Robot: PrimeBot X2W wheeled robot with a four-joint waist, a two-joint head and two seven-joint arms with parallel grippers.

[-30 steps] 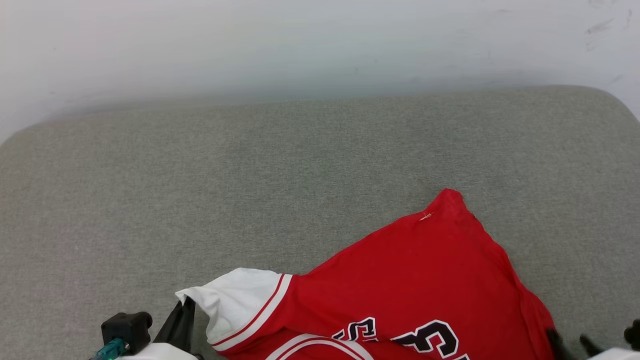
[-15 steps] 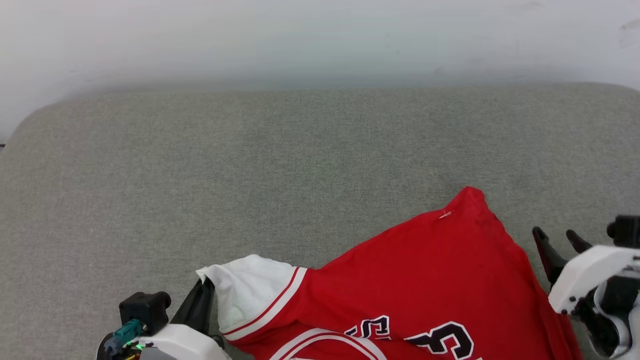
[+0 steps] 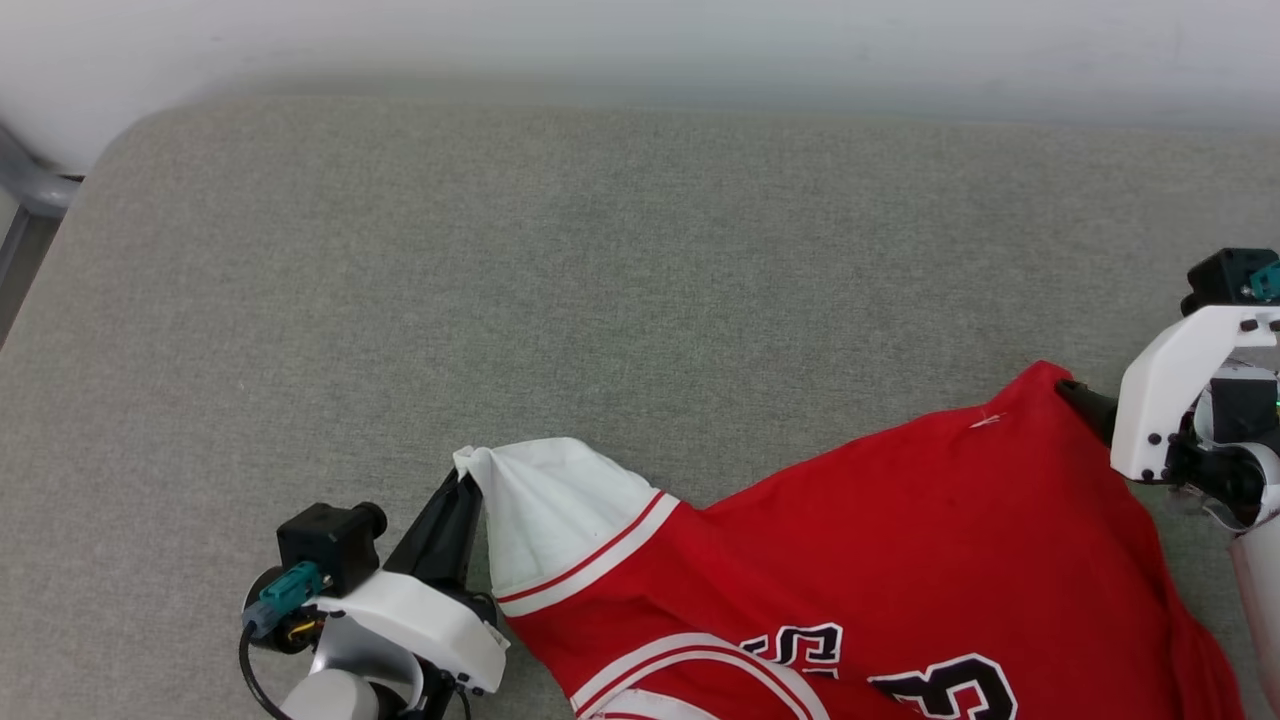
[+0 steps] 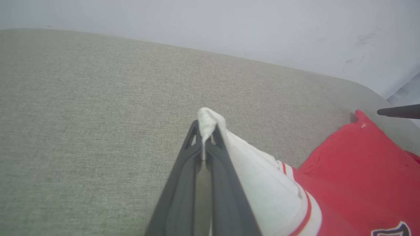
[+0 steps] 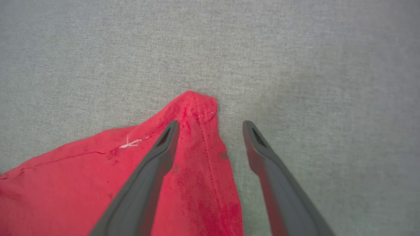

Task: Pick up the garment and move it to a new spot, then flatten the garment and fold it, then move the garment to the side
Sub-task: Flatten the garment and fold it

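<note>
The garment (image 3: 900, 540) is a red jersey with a white sleeve and a black-and-white graphic. It lies on the grey cushion at the lower right of the head view. My left gripper (image 3: 465, 487) is shut on the tip of the white sleeve (image 4: 210, 122) and pulls it into a peak. My right gripper (image 5: 211, 126) stands open at the garment's far red corner (image 5: 197, 100). One finger is above the red cloth and the other above bare cushion. In the head view the right gripper (image 3: 1090, 405) sits at that corner. The garment's lower part runs out of view.
A grey-green upholstered surface (image 3: 600, 300) stretches ahead and to the left of the garment. A white wall (image 3: 640, 40) backs its far edge. A grey metal frame (image 3: 30, 190) shows past the cushion's left corner.
The head view has shifted downward. My right gripper has come up from the lower right to the garment's red corner, jaws wide. The left gripper keeps its hold on the sleeve.
</note>
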